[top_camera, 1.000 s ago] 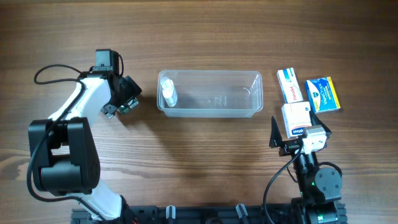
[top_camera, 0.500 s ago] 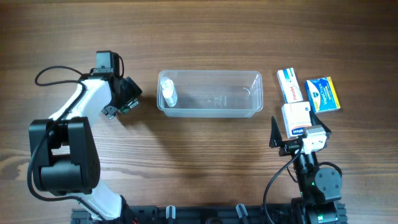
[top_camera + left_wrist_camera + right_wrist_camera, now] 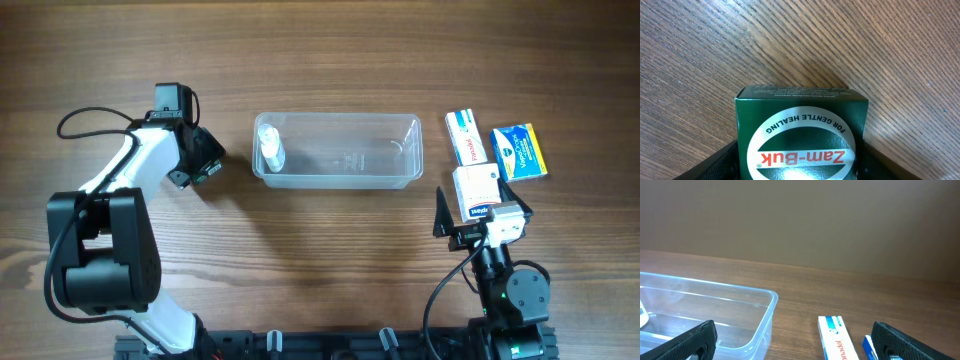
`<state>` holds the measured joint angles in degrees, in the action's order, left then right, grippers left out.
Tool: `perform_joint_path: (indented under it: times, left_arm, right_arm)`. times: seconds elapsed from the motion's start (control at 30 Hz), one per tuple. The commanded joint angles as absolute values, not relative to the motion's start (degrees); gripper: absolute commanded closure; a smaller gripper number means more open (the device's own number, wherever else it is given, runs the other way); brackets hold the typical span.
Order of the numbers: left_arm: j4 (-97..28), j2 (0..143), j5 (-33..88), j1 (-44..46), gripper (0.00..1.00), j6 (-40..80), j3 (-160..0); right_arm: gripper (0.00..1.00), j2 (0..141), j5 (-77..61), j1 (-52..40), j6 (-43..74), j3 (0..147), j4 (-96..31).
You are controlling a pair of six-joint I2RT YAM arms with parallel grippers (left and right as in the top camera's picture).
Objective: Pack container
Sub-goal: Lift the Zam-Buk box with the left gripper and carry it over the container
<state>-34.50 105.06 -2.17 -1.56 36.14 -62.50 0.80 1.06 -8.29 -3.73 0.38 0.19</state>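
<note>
**Left gripper (image 3: 202,163) is closing around a green box (image 3: 802,125); right gripper (image 3: 793,335) is standing wide open.**

The left jaws are closing on both sides of the green box, whose round label is reading "Zam-Buk" upside down in the left wrist view. This gripper is positioned over the wooden table (image 3: 330,60), to the left of the container (image 3: 340,181) and apart from it. Whether the box is touching the table cannot be told. The container is sitting near the table's centre with its long side running left to right, and a white bottle (image 3: 270,148) is resting inside at its left end. The right gripper's fingers (image 3: 695,340) are showing at the lower corners of the right wrist view, with nothing between them. A white-and-red box (image 3: 465,137) and a blue-and-yellow box (image 3: 519,152) are lying side by side just right of the container, outside it.
</note>
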Motion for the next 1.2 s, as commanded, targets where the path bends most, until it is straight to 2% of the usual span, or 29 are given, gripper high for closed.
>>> perform_joint_path:
  times: [0.0,0.13,0.23,0.5,0.73,0.87,1.17]
  left_arm:
    - [-34.52,105.89,-1.96,-1.72,0.29,36.27,-61.78]
    - [-33.39,105.89,-1.96,-1.72,0.18,36.27,-60.51]
    - [-33.17,105.89,-1.98,-1.72,0.18,36.25,-59.88]
    - [-31.77,105.86,-1.96,-1.74,0.33,36.25,-59.92]
    - [-33.80,103.11,-1.98,-1.72,0.37,29.95,-63.00]
    - [-38.96,95.92,-1.98,-1.72,0.39,29.93,-66.11]
    - [-40.21,79.99,-1.96,0.75,0.46,27.18,-66.50]
  right_arm:
    - [0.00,0.80,-0.05,-8.01,-2.90,0.32,0.40]
    - [0.00,0.80,-0.05,-8.01,-2.85,0.32,0.40]
    - [0.00,0.80,-0.05,-8.01,-2.87,0.32,0.40]
    - [0.00,0.80,-0.05,-8.01,-2.85,0.32,0.40]
    - [0.00,0.80,-0.05,-8.01,-2.85,0.32,0.40]
    - [0.00,0.80,-0.05,-8.01,-2.87,0.32,0.40]
    - [0.00,0.80,-0.05,-8.01,-2.85,0.32,0.40]
